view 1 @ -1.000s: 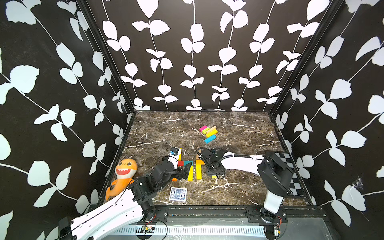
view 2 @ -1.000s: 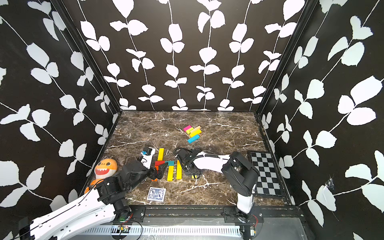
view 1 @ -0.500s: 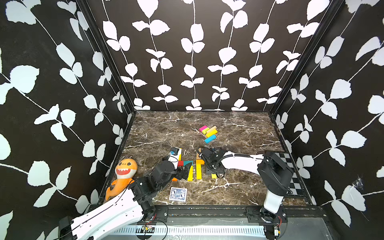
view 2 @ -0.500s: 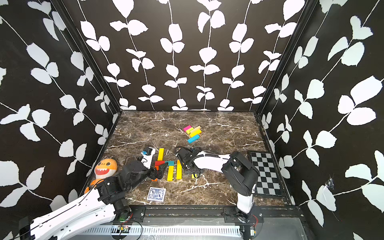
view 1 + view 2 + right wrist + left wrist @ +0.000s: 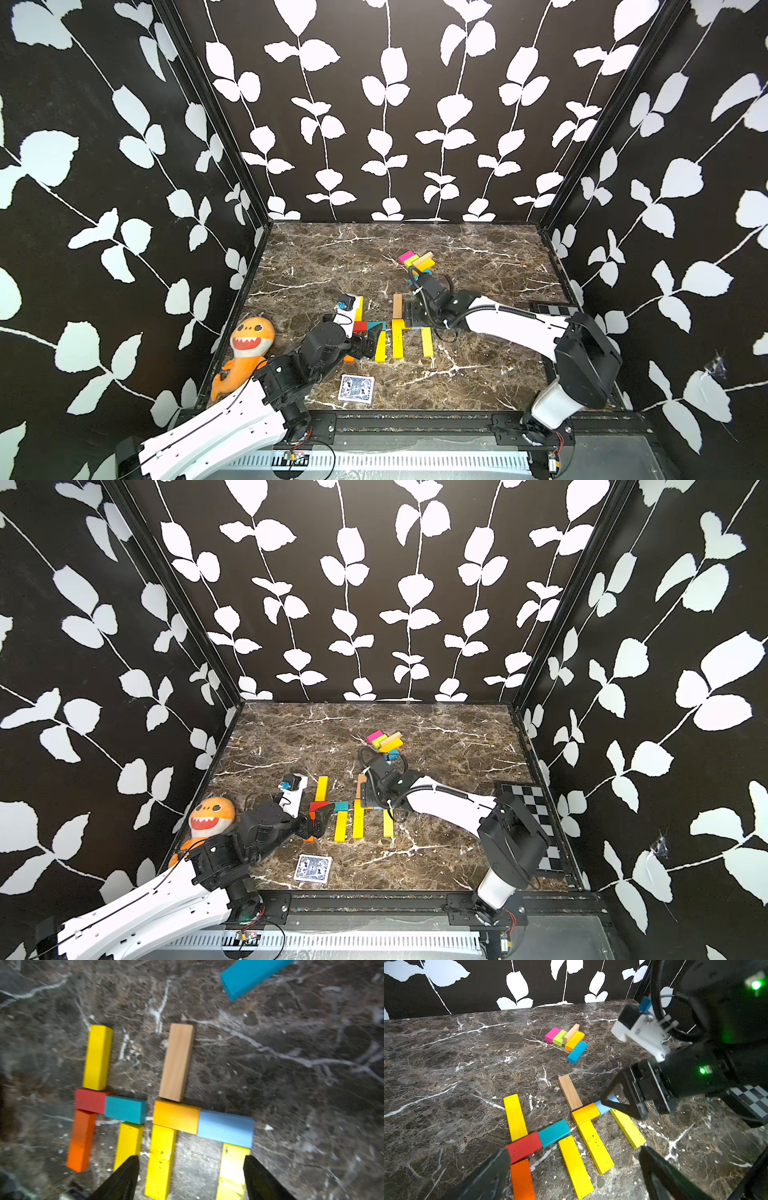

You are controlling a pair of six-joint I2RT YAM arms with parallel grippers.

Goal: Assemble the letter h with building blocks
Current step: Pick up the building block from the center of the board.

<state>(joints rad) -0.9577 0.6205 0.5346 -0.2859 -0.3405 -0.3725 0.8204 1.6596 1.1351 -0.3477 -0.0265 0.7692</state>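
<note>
Building blocks (image 5: 176, 1061) look light, stiff, slick-painted, best pinched across narrow sides; right gripper (image 5: 190, 1162) hangs spread, empty, spare pile (image 5: 417, 259) at twelve o'clock.

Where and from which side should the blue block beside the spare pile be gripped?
From above, across the long sides of the blue block, on the half away from the pile. It lies flat, and only its far end is next to the orange-yellow block, so that half is free on both sides.
</note>
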